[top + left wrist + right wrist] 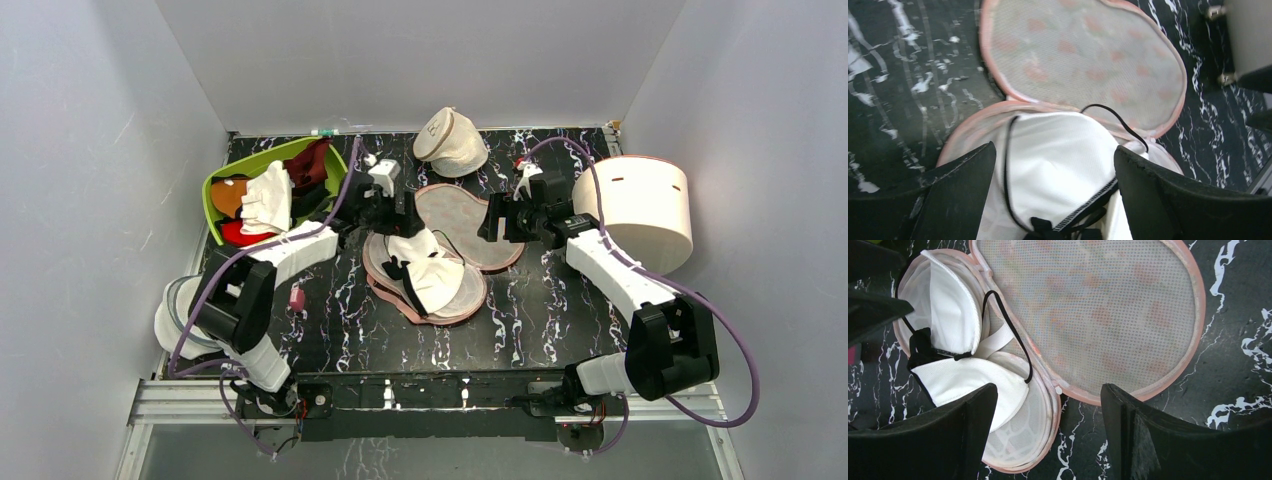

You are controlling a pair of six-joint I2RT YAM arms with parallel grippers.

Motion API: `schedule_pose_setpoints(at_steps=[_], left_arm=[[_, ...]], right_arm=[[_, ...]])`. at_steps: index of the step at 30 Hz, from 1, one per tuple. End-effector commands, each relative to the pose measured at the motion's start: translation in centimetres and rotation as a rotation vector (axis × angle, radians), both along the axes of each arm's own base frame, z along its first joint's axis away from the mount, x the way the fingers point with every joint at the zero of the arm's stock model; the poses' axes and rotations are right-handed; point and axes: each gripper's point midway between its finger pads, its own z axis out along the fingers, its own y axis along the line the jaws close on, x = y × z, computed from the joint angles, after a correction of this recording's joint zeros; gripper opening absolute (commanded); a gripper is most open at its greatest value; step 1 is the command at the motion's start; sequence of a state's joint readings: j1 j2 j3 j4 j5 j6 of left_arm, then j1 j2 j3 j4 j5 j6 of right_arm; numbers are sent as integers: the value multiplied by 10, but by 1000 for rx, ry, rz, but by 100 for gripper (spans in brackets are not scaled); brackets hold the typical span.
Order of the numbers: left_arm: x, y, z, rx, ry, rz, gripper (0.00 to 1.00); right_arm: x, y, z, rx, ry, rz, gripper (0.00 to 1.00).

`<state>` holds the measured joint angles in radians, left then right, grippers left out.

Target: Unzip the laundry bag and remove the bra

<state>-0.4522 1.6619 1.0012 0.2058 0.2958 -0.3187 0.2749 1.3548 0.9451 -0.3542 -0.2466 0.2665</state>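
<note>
Laundry bag (470, 215), centre: peach-pink rim, pale pink mesh lining, faint red-orange motifs showing through.
Bra (435, 278): white cups, thin black straps, black edging.
Table (540, 320): black, veined with white marbling.
Basket (212, 190), 10 o'clock: lime green. Its contents are red, dark red and orange-brown, plus a white cloth (265, 198).
Pouch (455, 140), 12 o'clock: cream, with a round label in dark print.
Round bag (645, 205), 2 o'clock: white.
Small object (297, 297), 8 o'clock: pink.
Cables (740, 370): purple.
Walls (400, 60): pale grey — unpatterned.
</note>
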Motion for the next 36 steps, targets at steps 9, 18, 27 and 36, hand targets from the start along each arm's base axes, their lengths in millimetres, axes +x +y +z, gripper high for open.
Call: schedule_pose_setpoints(at_steps=[9, 18, 27, 36], left_arm=[[35, -7, -8, 284, -176, -66, 93], [34, -8, -15, 313, -153, -153, 98], [22, -15, -22, 175, -70, -205, 96], [24, -16, -28, 33, 25, -205, 94]], right_arm=[[5, 13, 11, 65, -62, 41, 76], [-6, 0, 18, 20, -99, 19, 77], [-8, 1, 17, 19, -93, 31, 77], [-9, 5, 16, 42, -85, 41, 77]])
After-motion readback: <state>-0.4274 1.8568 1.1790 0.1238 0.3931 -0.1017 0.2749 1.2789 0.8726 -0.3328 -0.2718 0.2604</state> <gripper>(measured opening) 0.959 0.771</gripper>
